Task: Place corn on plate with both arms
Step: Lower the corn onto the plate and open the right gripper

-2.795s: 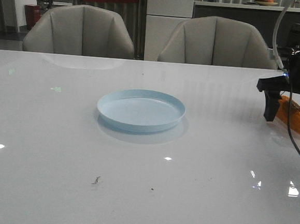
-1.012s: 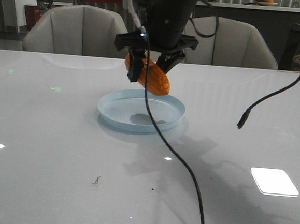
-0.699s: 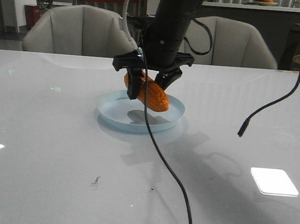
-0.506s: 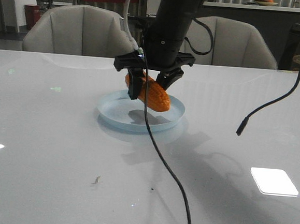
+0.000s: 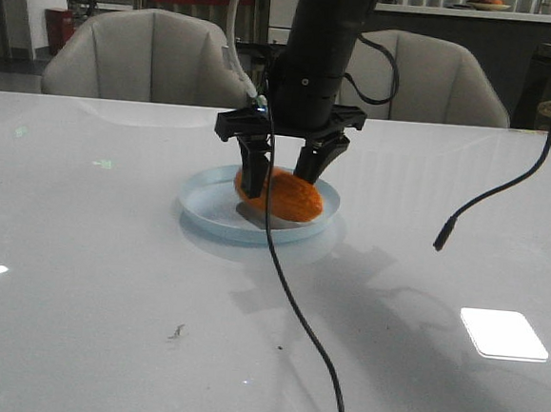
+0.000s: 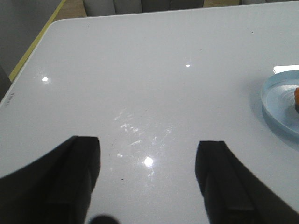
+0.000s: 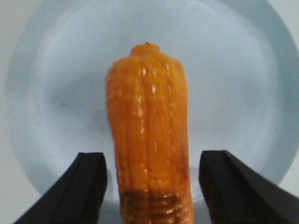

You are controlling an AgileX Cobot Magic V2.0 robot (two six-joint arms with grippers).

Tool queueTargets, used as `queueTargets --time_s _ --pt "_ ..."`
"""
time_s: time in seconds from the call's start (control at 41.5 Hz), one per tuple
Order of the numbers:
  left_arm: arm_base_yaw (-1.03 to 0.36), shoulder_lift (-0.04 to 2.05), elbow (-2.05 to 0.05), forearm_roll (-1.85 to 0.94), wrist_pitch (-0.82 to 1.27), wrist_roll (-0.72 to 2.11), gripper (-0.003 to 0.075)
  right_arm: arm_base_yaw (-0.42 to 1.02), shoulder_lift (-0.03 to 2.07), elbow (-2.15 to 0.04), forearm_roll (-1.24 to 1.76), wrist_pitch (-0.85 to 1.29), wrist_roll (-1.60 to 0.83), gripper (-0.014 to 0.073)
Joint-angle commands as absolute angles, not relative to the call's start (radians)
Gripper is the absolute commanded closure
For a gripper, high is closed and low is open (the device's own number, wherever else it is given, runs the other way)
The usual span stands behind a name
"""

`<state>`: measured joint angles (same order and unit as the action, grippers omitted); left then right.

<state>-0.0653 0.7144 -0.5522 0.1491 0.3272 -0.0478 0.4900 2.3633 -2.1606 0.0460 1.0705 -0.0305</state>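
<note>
On plate, orange ridged corn was found released; right gripper jaws parted, previously clamped; left gripper spread.

Dim, even indoor light with overhead lamps mirrored as small glare spots and one bright rectangle on the glossy worktop. Soft shadows spread beneath the plate. In the right wrist view the corn looks soft and slightly blurred.

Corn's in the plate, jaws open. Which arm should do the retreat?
Right. The right gripper hangs open directly over the corn lying in the plate, so it only needs lifting. The left gripper is open over bare table beside the plate.
</note>
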Motion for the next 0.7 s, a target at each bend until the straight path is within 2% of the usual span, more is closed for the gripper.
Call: queueTargets --time_s 0.0,0.169,0.289,0.675 --pt "-0.064 0.711 -0.58 0.139 0.255 -0.06 0.0234 0.482 2.286 -2.197 0.04 1.05 -0.036 -0.0036" --pt "-0.064 0.711 -0.58 0.139 0.255 -0.06 0.0234 0.482 2.284 -2.198 0.041 1.032 -0.036 -0.0031" --pt "-0.064 0.711 -0.58 0.139 0.255 -0.06 0.0234 0.482 2.284 -2.23 0.041 1.118 -0.036 -0.0031" --pt "-0.064 0.711 -0.58 0.139 0.255 -0.06 0.0234 0.455 2.213 -2.506 0.041 1.324 -0.065 -0.0031"
